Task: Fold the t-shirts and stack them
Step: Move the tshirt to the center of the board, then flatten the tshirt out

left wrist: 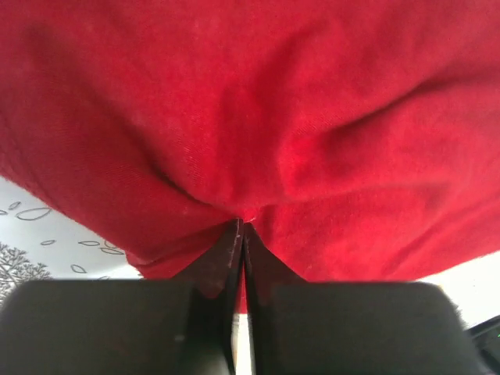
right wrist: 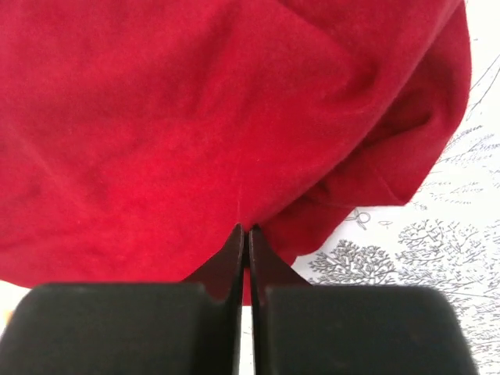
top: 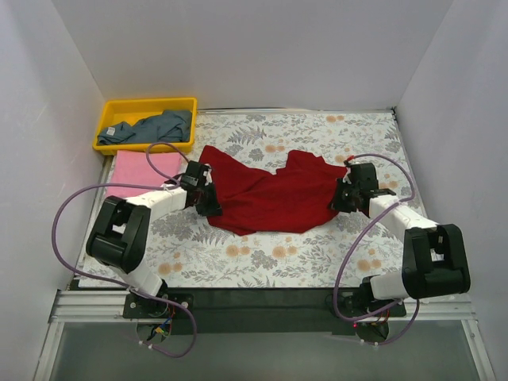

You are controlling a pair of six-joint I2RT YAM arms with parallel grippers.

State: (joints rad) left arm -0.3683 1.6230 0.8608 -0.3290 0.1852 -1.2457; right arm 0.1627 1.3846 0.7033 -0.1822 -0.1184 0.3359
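Dark red t-shirt point(top: 274, 194) lies rumpled at the centre of the frame on the flowered table point(top: 317, 254). We see the left gripper point(top: 211, 208) and right gripper point(top: 340, 200) each pinched shut on its cloth at opposite edges. At upper left lie a pink t-shirt point(top: 143, 168) and, in the yellow bin point(top: 107, 113), a blue-grey t-shirt point(top: 163, 125).

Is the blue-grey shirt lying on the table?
No, the blue-grey shirt lies inside the yellow bin at the far left corner.
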